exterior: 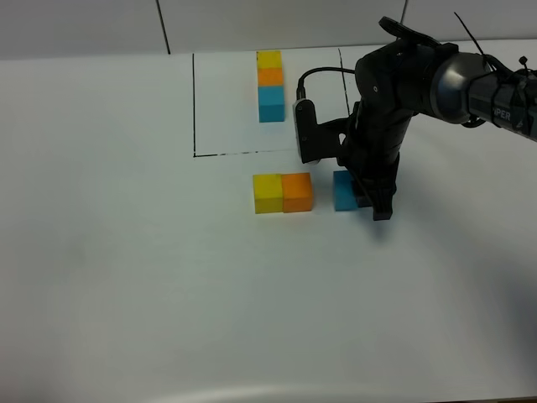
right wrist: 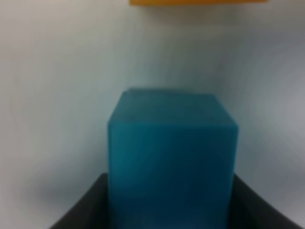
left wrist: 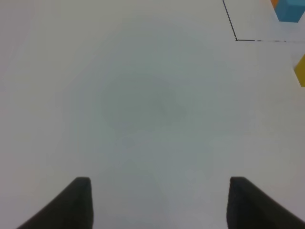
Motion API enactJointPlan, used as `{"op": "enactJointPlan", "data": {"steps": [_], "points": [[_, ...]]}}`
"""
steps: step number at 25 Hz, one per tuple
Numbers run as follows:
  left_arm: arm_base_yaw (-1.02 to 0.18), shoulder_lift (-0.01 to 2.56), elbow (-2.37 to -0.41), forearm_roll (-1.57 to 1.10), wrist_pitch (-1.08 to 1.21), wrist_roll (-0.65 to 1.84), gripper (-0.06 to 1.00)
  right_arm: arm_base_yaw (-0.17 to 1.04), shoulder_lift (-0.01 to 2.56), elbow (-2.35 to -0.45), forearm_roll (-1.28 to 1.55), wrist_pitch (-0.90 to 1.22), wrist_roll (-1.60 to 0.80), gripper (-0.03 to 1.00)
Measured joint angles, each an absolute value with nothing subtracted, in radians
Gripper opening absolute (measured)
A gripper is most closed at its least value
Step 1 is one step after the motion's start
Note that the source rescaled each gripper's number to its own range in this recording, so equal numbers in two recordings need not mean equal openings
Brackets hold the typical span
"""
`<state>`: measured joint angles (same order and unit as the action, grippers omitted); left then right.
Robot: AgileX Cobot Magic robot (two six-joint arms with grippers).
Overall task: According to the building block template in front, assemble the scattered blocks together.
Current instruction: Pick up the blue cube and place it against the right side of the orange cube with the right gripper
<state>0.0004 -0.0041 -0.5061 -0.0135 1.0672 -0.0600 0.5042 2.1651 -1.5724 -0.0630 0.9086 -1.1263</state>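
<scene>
The template (exterior: 270,84) is a yellow, orange, teal-blue row inside a thin black outline at the back. The scattered yellow cube (exterior: 268,193) and orange cube (exterior: 297,191) sit joined side by side on the white table. The teal-blue cube (exterior: 344,191) stands a small gap to the right of the orange cube. My right gripper (exterior: 362,200) is shut on it. In the right wrist view the teal-blue cube (right wrist: 171,157) fills the space between the dark fingers (right wrist: 81,210), with the orange cube's edge (right wrist: 198,2) beyond. My left gripper (left wrist: 159,205) is open and empty over bare table.
The black outline's corner (left wrist: 236,39) shows in the left wrist view, with the template's blue end (left wrist: 290,10) and the yellow cube's edge (left wrist: 300,70). The right arm (exterior: 394,92) reaches in from the back right. The table (exterior: 126,252) is white.
</scene>
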Motion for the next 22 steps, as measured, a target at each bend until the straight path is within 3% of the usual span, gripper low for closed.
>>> {"op": "enactJointPlan", "data": {"steps": [22], "points": [[0.000, -0.004, -0.506, -0.014, 1.067, -0.059, 0.35, 0.504, 2.200, -1.575, -0.012, 0.831, -1.156, 0.01]]}}
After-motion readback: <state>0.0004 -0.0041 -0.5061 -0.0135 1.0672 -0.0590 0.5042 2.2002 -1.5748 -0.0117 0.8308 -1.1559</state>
